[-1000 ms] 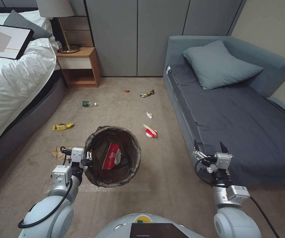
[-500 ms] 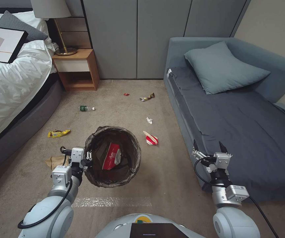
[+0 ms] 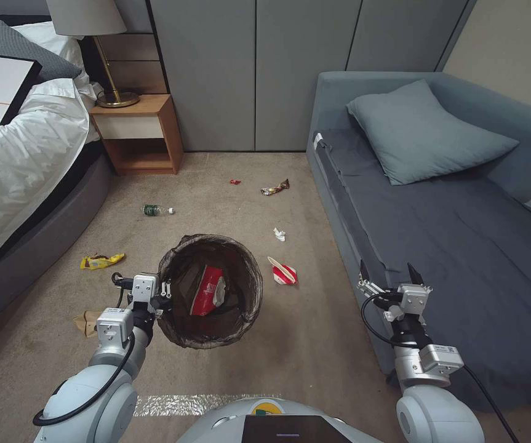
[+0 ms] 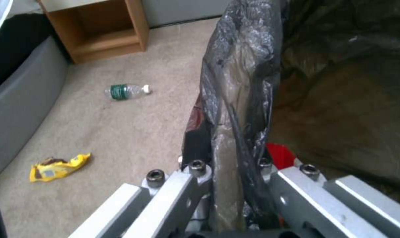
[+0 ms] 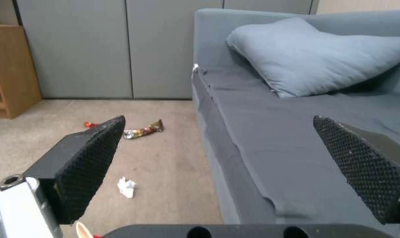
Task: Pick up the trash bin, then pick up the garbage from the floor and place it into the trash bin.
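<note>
Beige carpet point(image 3: 314, 344) runs between a bed point(image 3: 19, 160) on the robot's left and a grey sofa point(image 3: 462, 246) on its right.

Left pincer point(image 3: 165, 290): clenched on the near-left rim of the bin point(image 3: 210, 289), with the dark liner pinched between the jaws, as the left wrist view confirms. The bin is carried in front of the robot. Inside it lies one red packet point(image 3: 207, 290) with a white scrap against it.

Right pincer point(image 3: 388, 274): released, jaws wide apart, nothing between them, hovering over the front edge of the sofa.

Litter on the floor, working outward from the bin:
- one red-and-white wrapper point(image 3: 282, 272), just right of the bin
- one white paper wad point(image 3: 279, 234)
- one brown paper bag point(image 3: 87, 322), partly hidden behind the left arm
- one yellow wrapper point(image 3: 101, 261)
- one bottle point(image 3: 156, 210)
- one gold foil wrapper point(image 3: 275, 187)
- one small red scrap point(image 3: 235, 181)

Total: seven pieces on the floor, one bin, one packet already binned.

Risks:
- The grip bears on thin liner and a single point of the rim; the liner may slip or tear, and the bin may tilt and spill.
- The right pincer is close to the sofa edge; a downward reach may snag the cover.
- The flat wrappers lie tight to the carpet and may slide away from closing jaws.
</note>
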`<state>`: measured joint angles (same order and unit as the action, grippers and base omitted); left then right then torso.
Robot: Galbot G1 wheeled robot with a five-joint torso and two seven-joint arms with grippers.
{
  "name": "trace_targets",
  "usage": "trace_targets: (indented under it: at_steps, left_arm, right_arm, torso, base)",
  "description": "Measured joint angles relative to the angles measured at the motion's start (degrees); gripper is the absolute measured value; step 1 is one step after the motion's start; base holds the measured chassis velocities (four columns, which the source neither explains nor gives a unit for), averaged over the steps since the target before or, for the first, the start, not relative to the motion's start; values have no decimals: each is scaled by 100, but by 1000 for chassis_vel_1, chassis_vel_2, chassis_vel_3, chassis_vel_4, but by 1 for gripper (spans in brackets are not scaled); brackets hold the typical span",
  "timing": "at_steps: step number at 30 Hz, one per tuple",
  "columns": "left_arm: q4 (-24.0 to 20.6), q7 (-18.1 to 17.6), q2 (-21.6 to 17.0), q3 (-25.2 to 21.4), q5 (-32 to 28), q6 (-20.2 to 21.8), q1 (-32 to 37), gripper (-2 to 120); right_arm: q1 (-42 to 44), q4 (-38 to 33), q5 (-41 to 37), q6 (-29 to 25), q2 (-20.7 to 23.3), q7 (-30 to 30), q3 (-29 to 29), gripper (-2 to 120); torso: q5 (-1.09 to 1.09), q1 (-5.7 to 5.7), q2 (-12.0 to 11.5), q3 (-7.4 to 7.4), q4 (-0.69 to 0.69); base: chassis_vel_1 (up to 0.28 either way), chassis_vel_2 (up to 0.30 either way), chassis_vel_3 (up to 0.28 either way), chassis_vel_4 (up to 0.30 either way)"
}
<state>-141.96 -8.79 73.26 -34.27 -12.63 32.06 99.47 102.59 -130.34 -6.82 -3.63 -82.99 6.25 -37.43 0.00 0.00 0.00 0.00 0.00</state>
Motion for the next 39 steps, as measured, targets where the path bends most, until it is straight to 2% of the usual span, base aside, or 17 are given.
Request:
trace_targets:
  at_steps: [39]
  left_arm:
    - [-20, -5, 20, -8, -5, -5, 15, 2]
  right_arm:
    - [-2, 1, 12, -50, -16, 3, 8, 100]
  torso:
    - [0, 0, 0, 0, 0]
  base:
    - [-108, 105, 102, -102]
